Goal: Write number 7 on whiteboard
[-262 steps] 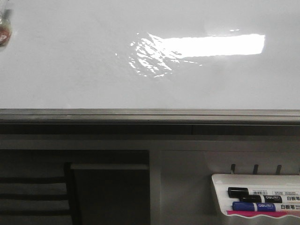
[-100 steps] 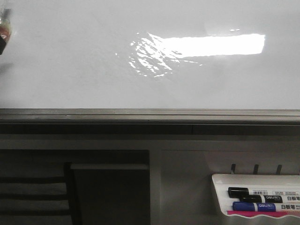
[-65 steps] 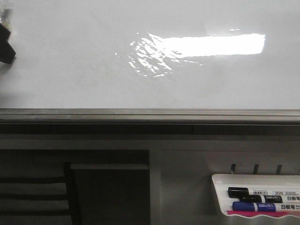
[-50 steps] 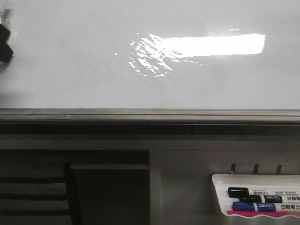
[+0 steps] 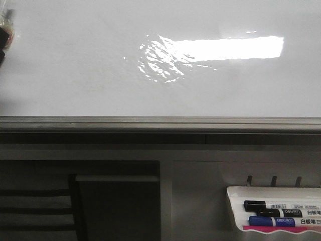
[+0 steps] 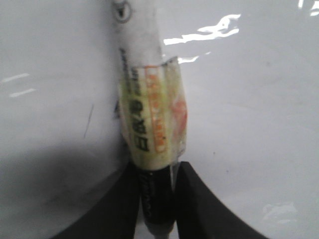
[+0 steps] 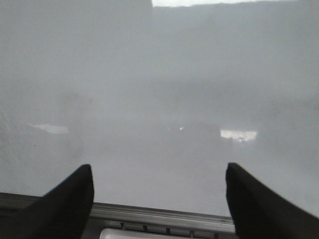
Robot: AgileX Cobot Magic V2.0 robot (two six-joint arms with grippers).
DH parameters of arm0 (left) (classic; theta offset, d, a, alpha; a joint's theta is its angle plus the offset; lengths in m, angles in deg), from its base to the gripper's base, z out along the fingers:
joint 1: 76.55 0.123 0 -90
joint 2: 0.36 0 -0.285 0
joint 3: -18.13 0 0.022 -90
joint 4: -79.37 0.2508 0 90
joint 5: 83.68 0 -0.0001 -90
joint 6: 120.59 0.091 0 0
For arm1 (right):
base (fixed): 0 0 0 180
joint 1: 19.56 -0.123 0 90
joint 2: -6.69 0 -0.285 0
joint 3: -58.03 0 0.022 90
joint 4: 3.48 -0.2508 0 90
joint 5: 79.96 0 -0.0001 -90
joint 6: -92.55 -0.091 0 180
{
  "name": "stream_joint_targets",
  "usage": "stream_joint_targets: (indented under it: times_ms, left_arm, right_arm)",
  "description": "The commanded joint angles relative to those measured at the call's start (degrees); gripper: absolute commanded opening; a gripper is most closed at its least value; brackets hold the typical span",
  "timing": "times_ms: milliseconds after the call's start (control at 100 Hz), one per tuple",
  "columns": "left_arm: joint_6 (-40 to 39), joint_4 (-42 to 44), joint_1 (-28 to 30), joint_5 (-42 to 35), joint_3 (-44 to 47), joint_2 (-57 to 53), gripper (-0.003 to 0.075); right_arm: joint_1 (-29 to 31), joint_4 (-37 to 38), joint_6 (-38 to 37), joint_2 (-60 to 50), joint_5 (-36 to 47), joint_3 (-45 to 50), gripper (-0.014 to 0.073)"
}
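The whiteboard (image 5: 90,65) fills the upper front view, with a bright rectangular reflection and a grey bottom rail (image 5: 160,123). My left gripper (image 6: 157,172) is shut on a white marker (image 6: 152,119) with a taped orange label, its far end against the whiteboard (image 6: 249,99). In the front view only a sliver of the marker (image 5: 5,20) shows at the far left edge. A thin dark slanted stroke (image 6: 88,121) lies on the board beside the marker; I cannot make out a whole number 7. My right gripper (image 7: 158,167) is open and empty, facing the whiteboard (image 7: 159,89) above its rail.
A small white marker tray (image 5: 235,201) hangs below the rail at the lower right, holding two black markers (image 5: 271,206) and a blue marker (image 5: 273,221). Its top edge shows in the right wrist view (image 7: 159,234). A dark shelf frame (image 5: 75,201) stands at the lower left.
At the left edge of the front view, my left gripper's dark finger came into sight, then slid back slightly to the left. Part of the finger and the marker's sliver show now. The right arm has not moved.
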Motion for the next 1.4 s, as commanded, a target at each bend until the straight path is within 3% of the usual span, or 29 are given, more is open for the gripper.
stream_joint_targets:
  times_ms: [0,310,530,690,830,1090,1200,1390]
  left_arm:
    - [-0.19,0.13,-0.26,-3.97,-1.95,-1.29,0.009]
    - [-0.19,1.27,-0.37,-1.17,-2.5,-1.85,0.0015]
    - [0.37,3.37,-3.97,19.22,-9.78,-3.11,-0.002]
    - [8.9,2.3,-9.84,37.02,-16.44,-3.11,-0.002]
    - [17.16,-0.68,-15.78,45.12,-20.12,-3.11,-0.002]
    - [31.75,-7.77,-27.52,45.61,-20.58,-2.64,-0.002]
    - [33.6,-7.77,-32.26,43.8,-20.58,-2.64,-0.002]
    - [33.86,-7.77,-37.54,40.83,-20.58,-2.64,-0.002]
  right_arm:
    - [0.39,-0.12,0.43,0.79,4.33,-1.98,0.0493]
    - [0.39,-0.78,0.43,1.2,3.5,-2.94,0.0492]
    - [0.39,-2.7,0.43,5.93,-8.39,-10.67,0.0492]
    - [0.39,-4.24,5.33,12.48,-19.06,-16.54,0.0492]
    - [0.39,-14.53,16.81,19.41,-26.74,-20.8,0.0492]
    - [-0.69,-39.47,48.65,31.95,-38.5,-25.64,0.0492]
    - [-3.43,-46.62,59.66,35.0,-38.76,-25.74,0.0492]
    - [-11.48,-50.9,74.15,37.65,-32.48,-25.74,0.0492]
